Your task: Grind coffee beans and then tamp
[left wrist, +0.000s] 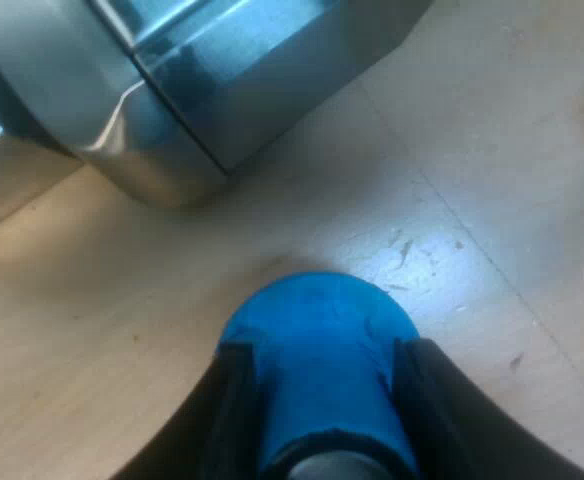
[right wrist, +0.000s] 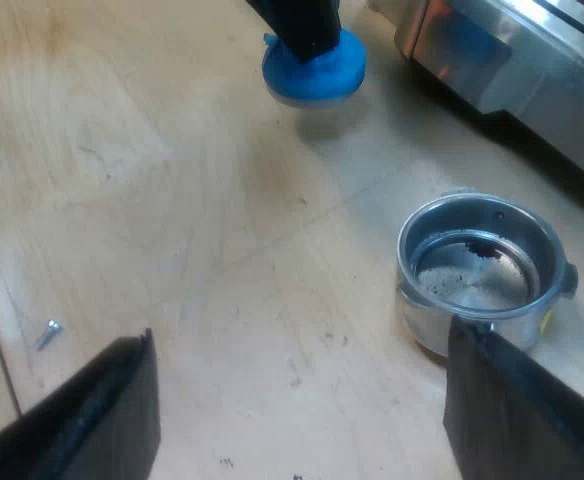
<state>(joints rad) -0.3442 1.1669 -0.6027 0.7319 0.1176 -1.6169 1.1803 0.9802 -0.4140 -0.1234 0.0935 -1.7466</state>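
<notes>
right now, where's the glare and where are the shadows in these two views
Left wrist view: a bright glare patch on the wooden table just past the blue tamper, and a white highlight on the espresso machine steel edge. Right wrist view: even light, a soft shadow on the table under the tamper, a shine on the portafilter rim.

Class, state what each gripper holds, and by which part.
The left gripper clasps the blue tamper by opposite sides of its body. The right gripper is open, holding nothing.
</notes>
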